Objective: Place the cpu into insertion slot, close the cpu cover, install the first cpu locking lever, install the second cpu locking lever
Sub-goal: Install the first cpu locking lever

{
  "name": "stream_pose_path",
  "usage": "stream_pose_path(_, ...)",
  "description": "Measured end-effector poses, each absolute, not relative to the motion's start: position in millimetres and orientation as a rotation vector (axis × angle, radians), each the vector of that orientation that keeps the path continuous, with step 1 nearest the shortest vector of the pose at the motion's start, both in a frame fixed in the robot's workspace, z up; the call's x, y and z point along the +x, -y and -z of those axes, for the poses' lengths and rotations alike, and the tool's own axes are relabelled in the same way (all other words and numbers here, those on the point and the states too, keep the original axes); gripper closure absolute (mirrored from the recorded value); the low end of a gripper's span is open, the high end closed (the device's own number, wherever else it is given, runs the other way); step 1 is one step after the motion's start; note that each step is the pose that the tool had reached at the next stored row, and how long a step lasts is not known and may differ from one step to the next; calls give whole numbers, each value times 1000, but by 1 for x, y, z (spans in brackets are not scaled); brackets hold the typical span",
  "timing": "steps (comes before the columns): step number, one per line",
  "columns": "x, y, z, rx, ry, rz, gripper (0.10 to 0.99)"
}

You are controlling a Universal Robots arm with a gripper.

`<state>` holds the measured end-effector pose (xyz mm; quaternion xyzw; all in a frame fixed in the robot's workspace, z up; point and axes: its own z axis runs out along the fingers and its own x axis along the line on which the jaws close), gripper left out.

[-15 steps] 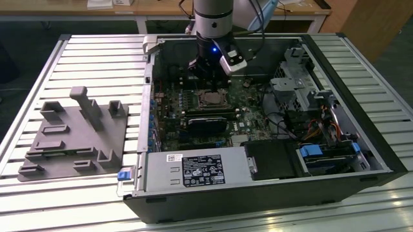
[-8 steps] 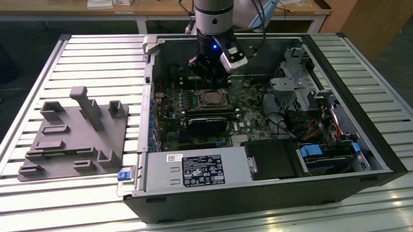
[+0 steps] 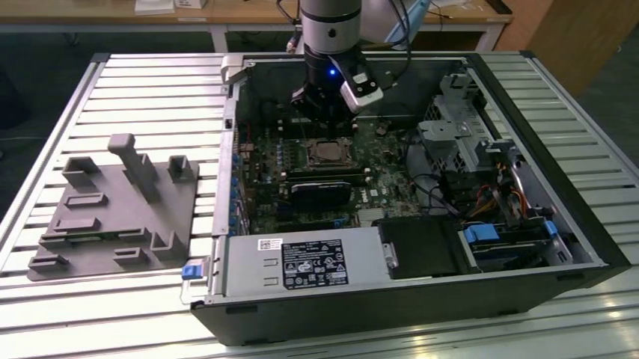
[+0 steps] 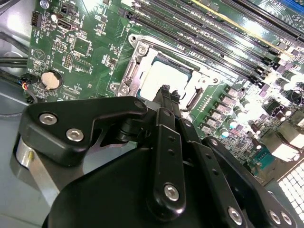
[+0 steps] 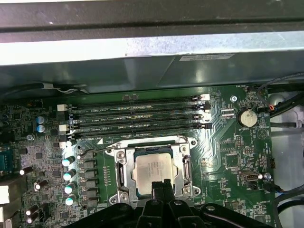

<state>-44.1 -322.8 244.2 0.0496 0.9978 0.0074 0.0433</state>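
Fingers (image 5: 156, 190) are pressed together, with nothing visible between them. Gripper (image 5: 161, 183) tip sits at one edge of the cpu (image 5: 153, 167); touching or just above, can't tell. Second wrist view agrees: gripper (image 4: 165, 90) tip is over the near edge of the cpu (image 4: 161, 76).

cpu is seated in the insertion slot (image 5: 118, 194), flat, metal top up. cpu cover (image 5: 142, 150) lies flat around it, and the chip top shows through the cut-out. One locking lever (image 4: 194, 99) runs along the side of the cover; latched or not, can't tell.

Around the socket: memory slots (image 5: 137, 118) just beside it, parallel to one cover edge. A row of capacitors (image 5: 69, 175) is on one flank. Coin cell (image 5: 245, 117) is well off on the other flank of the motherboard (image 5: 223, 156).

Exterior view: arm comes straight down into the open computer case (image 3: 399, 307), with the gripper (image 3: 322, 127) over the cpu (image 3: 325, 153). Black card (image 3: 319, 196) is near the socket, between it and the power supply (image 3: 299, 265). Case lies on its side on a slatted table (image 3: 120, 314). Grey fixture block (image 3: 110, 217) sits on the table to the exterior view's left of the case, apart from it.
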Motion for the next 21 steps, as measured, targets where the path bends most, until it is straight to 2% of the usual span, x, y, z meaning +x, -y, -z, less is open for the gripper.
stream_pose_path(21,-92,323,-244,152,-3046,-23,980)
